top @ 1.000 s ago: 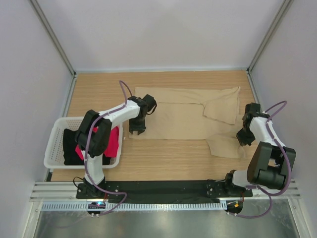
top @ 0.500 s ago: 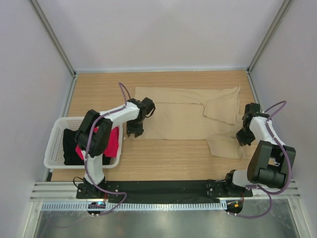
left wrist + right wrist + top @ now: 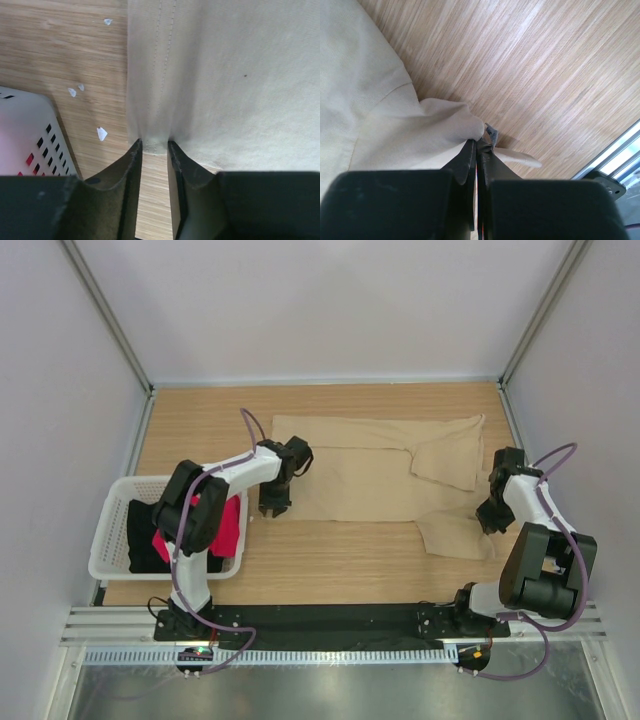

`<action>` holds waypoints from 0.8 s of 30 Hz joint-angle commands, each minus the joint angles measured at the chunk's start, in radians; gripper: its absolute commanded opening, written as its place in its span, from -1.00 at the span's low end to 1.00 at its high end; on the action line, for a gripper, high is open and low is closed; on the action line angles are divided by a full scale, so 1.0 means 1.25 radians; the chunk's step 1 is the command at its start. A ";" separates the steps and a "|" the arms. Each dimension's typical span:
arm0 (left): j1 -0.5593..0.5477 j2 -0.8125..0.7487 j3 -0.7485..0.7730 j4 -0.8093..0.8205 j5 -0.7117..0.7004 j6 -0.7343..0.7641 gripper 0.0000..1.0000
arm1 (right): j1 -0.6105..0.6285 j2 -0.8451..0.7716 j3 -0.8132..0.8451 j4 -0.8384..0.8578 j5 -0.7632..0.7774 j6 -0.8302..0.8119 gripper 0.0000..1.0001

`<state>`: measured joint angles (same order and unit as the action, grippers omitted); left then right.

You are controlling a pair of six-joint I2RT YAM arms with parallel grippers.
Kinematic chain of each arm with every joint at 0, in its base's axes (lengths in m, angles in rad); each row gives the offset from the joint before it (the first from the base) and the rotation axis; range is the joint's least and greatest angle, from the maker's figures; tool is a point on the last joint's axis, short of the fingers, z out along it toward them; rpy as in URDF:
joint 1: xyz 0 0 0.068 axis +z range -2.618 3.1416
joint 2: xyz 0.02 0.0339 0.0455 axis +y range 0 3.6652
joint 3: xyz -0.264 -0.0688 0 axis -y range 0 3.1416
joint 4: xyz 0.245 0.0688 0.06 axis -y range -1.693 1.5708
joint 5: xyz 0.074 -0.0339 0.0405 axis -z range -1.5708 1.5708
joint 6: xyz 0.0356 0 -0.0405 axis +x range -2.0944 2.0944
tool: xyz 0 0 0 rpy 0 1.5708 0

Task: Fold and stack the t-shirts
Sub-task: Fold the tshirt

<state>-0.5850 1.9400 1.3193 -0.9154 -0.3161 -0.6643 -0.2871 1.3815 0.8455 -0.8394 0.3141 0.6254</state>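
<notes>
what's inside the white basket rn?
A black t-shirt and a red-pink t-shirt lie in the white basket. The left arm overhangs their middle, so that part and anything beneath the shirts is hidden.

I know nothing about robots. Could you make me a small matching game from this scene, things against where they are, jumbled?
1 tan t-shirt
2 black t-shirt
3 right gripper
4 white basket

A at the left edge of the table
B spread out on the table
C inside the basket
D pinching tan cloth

Pairs: 1-B, 2-C, 3-D, 4-A
</notes>
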 commanded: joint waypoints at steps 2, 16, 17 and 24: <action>0.010 0.027 -0.027 0.100 0.021 0.005 -0.55 | 0.008 -0.003 0.032 -0.001 0.010 -0.014 -0.97; 0.010 -0.039 0.044 0.030 0.025 0.021 -0.99 | 0.019 -0.028 0.068 -0.034 0.013 -0.032 -0.97; 0.010 -0.052 0.050 0.022 0.022 0.022 -1.00 | 0.021 -0.036 0.072 -0.045 0.006 -0.030 -0.98; 0.010 -0.092 0.105 -0.033 0.033 0.054 -0.99 | 0.025 -0.080 0.126 -0.083 -0.065 -0.036 -0.97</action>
<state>-0.5793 1.8912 1.3945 -0.9203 -0.2802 -0.6231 -0.2607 1.3273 0.9325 -0.9108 0.2752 0.5945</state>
